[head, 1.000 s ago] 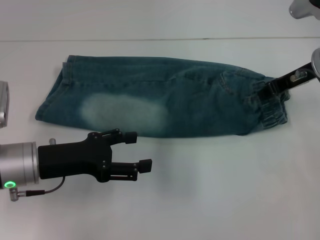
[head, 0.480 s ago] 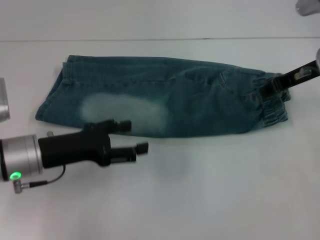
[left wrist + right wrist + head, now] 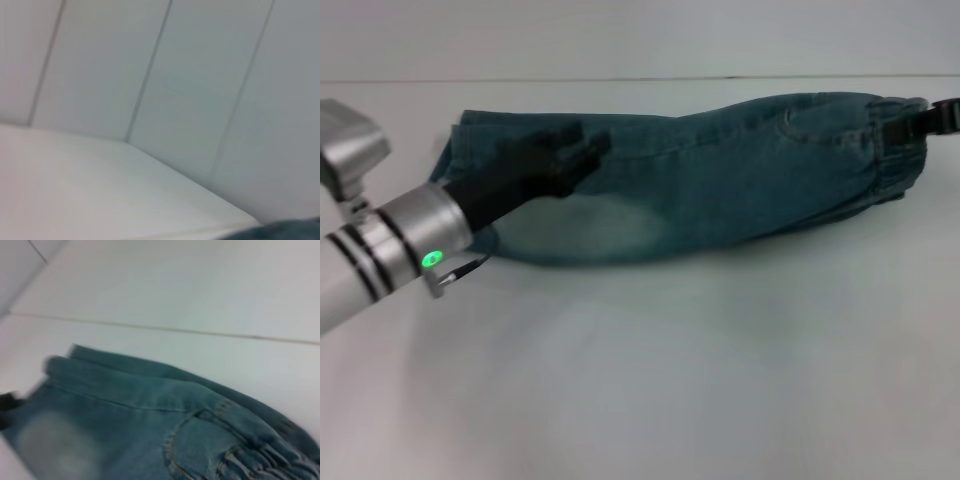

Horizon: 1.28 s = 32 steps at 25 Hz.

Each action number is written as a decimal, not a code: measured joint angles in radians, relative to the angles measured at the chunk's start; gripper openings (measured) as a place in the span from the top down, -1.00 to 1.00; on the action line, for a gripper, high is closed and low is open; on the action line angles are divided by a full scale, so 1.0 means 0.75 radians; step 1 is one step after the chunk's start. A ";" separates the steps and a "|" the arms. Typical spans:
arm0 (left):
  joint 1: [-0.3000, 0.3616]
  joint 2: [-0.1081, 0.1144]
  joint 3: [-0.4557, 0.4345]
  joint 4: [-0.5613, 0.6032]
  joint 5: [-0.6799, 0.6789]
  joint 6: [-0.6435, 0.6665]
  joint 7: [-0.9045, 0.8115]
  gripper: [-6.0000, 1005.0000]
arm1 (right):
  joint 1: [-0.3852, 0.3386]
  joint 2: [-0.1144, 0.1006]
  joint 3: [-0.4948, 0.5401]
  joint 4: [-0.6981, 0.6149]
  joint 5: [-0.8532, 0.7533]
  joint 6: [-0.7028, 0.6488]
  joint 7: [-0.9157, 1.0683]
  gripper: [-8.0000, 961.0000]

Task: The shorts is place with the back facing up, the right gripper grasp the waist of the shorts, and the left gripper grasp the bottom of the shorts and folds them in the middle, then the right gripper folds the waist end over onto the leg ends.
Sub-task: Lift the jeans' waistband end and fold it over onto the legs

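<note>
Bare lab: white table (image 3: 720,380), panelled wall (image 3: 150,75)

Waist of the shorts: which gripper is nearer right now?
Right. The right gripper is at the waist itself, at the right end of the shorts. The left gripper is over the opposite end, near the leg ends.

White desk (image 3: 720,380) is filling the head view under even, soft light; a pale panelled wall (image 3: 200,90) with thin vertical seams is rising behind its far edge.
</note>
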 joint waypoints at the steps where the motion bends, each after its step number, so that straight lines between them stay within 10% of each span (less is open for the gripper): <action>1: -0.028 -0.001 0.000 -0.055 -0.062 -0.039 0.088 -0.30 | -0.012 -0.004 0.016 -0.024 0.029 -0.039 -0.005 0.79; 7: -0.201 -0.006 -0.007 -0.373 -0.328 -0.214 0.580 -0.05 | -0.041 -0.020 0.138 -0.133 0.136 -0.259 -0.008 0.79; 15: -0.332 -0.006 -0.199 -0.683 -0.345 -0.357 1.015 0.84 | -0.044 -0.028 0.223 -0.273 0.292 -0.485 0.040 0.79; 23: -0.364 -0.006 -0.277 -0.883 -0.259 -0.374 1.117 0.93 | -0.023 -0.032 0.216 -0.349 0.406 -0.552 0.098 0.79; 32: -0.326 -0.006 -0.617 -1.086 0.241 -0.421 1.131 0.93 | 0.032 -0.015 0.201 -0.341 0.410 -0.551 0.098 0.79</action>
